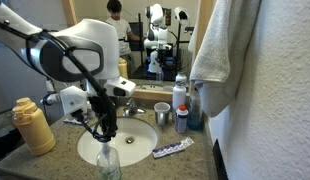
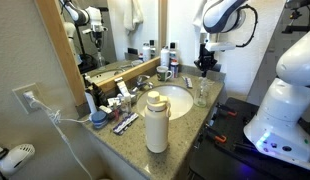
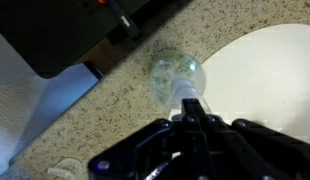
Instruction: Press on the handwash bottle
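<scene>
The handwash bottle (image 1: 107, 161) is a small clear bottle with a narrow pump head, standing on the front edge of the speckled counter beside the white sink basin (image 1: 145, 136). It also shows in the other exterior view (image 2: 202, 94) and from above in the wrist view (image 3: 176, 72). My gripper (image 1: 103, 130) hangs straight above the bottle, fingers pointing down (image 2: 205, 68). In the wrist view the fingers (image 3: 193, 108) are together, with their tips at the pump head. Whether they touch it I cannot tell.
A large mustard-yellow bottle (image 1: 33, 126) (image 2: 156, 122) stands on the counter near the sink. A tall white can with a red top (image 1: 179, 98), a mug (image 1: 161, 115), a toothpaste tube (image 1: 172, 149) and a hanging towel (image 1: 220, 50) are at the far side.
</scene>
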Controlling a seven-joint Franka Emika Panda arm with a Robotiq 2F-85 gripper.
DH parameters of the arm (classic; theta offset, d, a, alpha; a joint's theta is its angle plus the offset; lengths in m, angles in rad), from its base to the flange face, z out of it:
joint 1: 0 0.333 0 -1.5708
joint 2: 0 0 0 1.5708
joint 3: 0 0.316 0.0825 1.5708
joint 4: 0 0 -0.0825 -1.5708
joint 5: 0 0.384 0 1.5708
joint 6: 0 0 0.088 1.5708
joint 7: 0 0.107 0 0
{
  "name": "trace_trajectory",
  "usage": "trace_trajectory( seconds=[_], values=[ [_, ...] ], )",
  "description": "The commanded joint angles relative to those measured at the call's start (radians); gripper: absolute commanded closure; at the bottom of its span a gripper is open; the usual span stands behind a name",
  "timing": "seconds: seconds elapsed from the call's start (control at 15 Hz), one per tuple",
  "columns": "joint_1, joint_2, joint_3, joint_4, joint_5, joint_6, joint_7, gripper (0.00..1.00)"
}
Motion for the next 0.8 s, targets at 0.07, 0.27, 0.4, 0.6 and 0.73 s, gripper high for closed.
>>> trace_trajectory(
  seconds=[0.07,0.27,0.4,0.6,0.73],
  values=[
    [0.010,0.059,-0.021,-0.008,0.018,0.047,-0.010,1.00],
    [0.025,0.072,-0.031,-0.018,0.059,0.055,-0.031,1.00],
    [0.030,0.081,-0.033,-0.019,0.071,0.055,-0.032,1.00],
    [0.030,0.091,-0.036,-0.020,0.069,0.051,-0.026,1.00],
    [0.028,0.097,-0.032,-0.022,0.061,0.044,-0.017,1.00]
  ],
)
